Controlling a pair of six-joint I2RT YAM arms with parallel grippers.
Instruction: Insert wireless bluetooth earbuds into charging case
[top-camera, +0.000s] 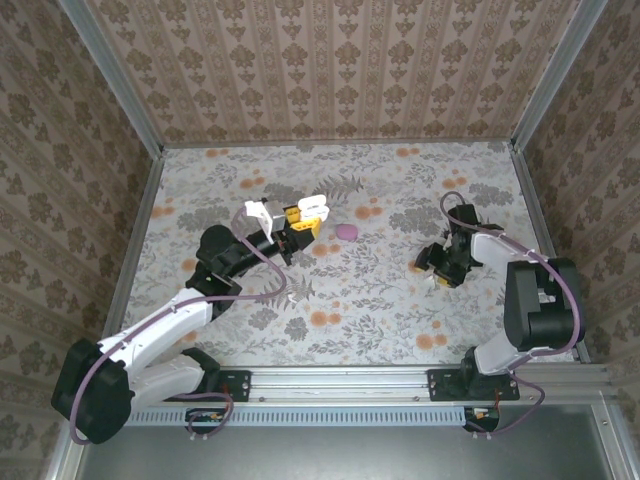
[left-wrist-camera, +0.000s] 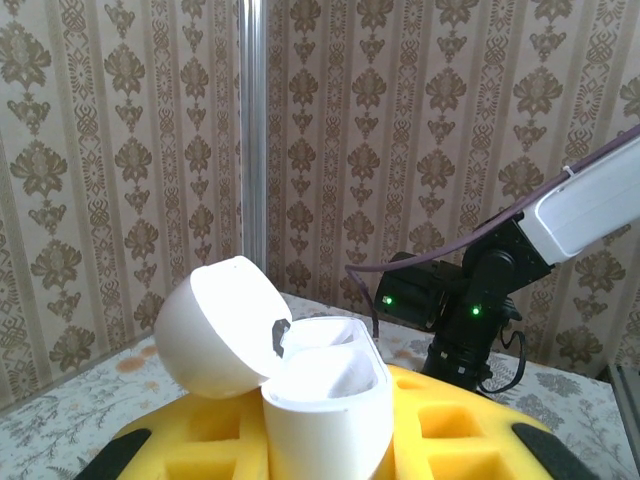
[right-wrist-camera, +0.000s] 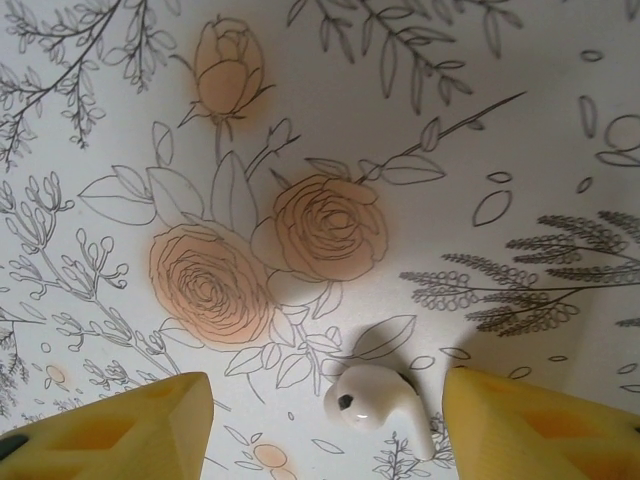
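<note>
The charging case (left-wrist-camera: 325, 400) is white, stands upright and has its rounded lid (left-wrist-camera: 215, 325) flipped open to the left. My left gripper (top-camera: 305, 220) is shut on it, and its yellow fingers (left-wrist-camera: 450, 430) press the body from both sides. One white earbud (right-wrist-camera: 375, 400) lies on the floral table, its stem pointing to the lower right. My right gripper (right-wrist-camera: 330, 425) hovers open just above it. The earbud sits between the yellow fingertips (right-wrist-camera: 120, 425), nearer the right one and touching neither. From above, the right gripper (top-camera: 432, 262) is at mid-right, with the earbud (top-camera: 416, 266) a white speck beside it.
A small pink oval object (top-camera: 347, 231) lies on the table just right of the held case. Patterned walls and metal rails enclose the floral table (top-camera: 330, 300) on three sides. The right arm (left-wrist-camera: 470, 310) appears in the left wrist view beyond the case.
</note>
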